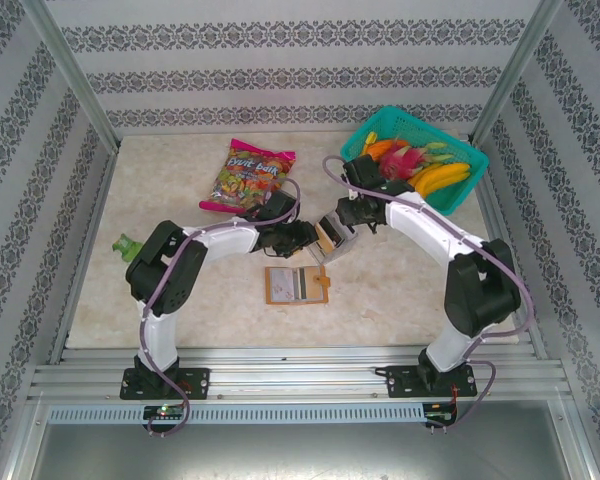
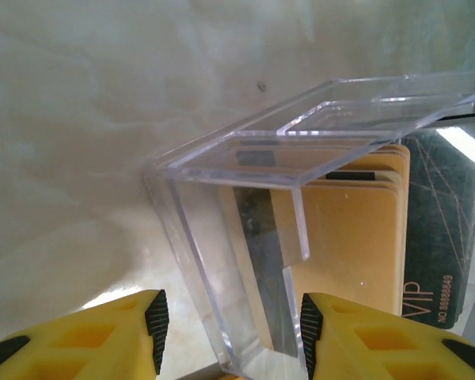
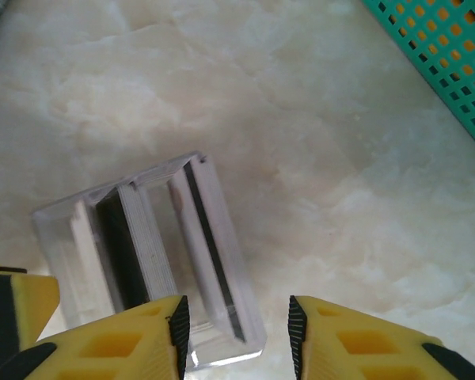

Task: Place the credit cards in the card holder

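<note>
Marble-patterned table (image 1: 180, 300) is seen from above, with the left gripper (image 1: 307, 240) and the right gripper (image 1: 342, 226) close together at its middle. A clear tray (image 1: 329, 238) is seen between the two sets of jaws. The holder (image 1: 296, 285) lies open and flat near the jaws, on the side toward the arm bases, and is touched by neither. A bag (image 1: 252, 175) is seen beyond the left jaws and a teal basket (image 1: 468, 180) beyond the right ones. How far either set is parted cannot be told from this height.

From the left wrist, the left gripper (image 2: 231, 328) is seen with its jaws apart and nothing clamped. The near corner of the tray (image 2: 214, 261) sits in the gap between them, closer to the right-hand pad; contact there cannot be judged. Cards (image 2: 356, 237) are stood upright in the tray just beyond the jaws: tan ones stacked, and a black one marked VIP farther to the right.

From the right wrist, the right gripper (image 3: 236, 336) is likewise seen with jaws apart and empty. One corner of the tray (image 3: 67, 237) reaches into the gap, and the rest lies ahead and to the left. Cards (image 3: 129, 253) are seen edge-on in its slots. The basket (image 3: 451, 63) mesh is seen far ahead to the right.
</note>
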You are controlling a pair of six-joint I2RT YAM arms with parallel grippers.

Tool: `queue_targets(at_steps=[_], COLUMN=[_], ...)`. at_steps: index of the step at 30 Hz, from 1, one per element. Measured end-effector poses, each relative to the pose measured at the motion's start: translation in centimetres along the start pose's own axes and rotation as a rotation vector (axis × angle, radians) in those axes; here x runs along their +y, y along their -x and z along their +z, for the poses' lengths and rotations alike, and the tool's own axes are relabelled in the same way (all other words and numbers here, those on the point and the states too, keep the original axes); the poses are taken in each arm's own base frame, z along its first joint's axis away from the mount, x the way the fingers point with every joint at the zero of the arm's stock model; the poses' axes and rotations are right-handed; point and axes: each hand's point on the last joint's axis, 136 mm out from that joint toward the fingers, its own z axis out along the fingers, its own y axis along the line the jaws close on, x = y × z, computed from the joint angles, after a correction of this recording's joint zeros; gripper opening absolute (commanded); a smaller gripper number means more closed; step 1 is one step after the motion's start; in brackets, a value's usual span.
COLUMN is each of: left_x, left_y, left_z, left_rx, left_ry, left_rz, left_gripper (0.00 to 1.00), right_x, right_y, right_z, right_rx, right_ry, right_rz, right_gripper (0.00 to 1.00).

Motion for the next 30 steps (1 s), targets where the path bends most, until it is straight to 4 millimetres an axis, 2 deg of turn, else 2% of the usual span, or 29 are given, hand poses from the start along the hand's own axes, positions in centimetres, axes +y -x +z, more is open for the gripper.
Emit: queue_targets(at_steps=[7,16,24,30], left_x=[-0.9,-0.6,-0.6,-0.4], left_y=[0.4,0.3,0.2,0.2], left_z=[0.5,0.8,0.8,1.0], left_rx=[0.013,0.029,0.031,0.033], left_ry=[-0.036,-0.037,-0.037,-0.033], left_rz=[-0.013,-0.019,-0.019,-0.02], left_gripper=[0.51,0.45,0.4,0.4], right_x=[-0.5,0.7,2.5,3.2], right_y=[-0.3,-1.1,-0.9,-0.9], right_z=[2.1,4.0,3.7,3.4], right_rx=[0.068,0.149,0.156,0.156], right_ry=[0.053,0.206,0.315,0.355], right_rz=[0.041,0.133,0.164,0.177], right_gripper=[0.46,0.45,0.4,0.41])
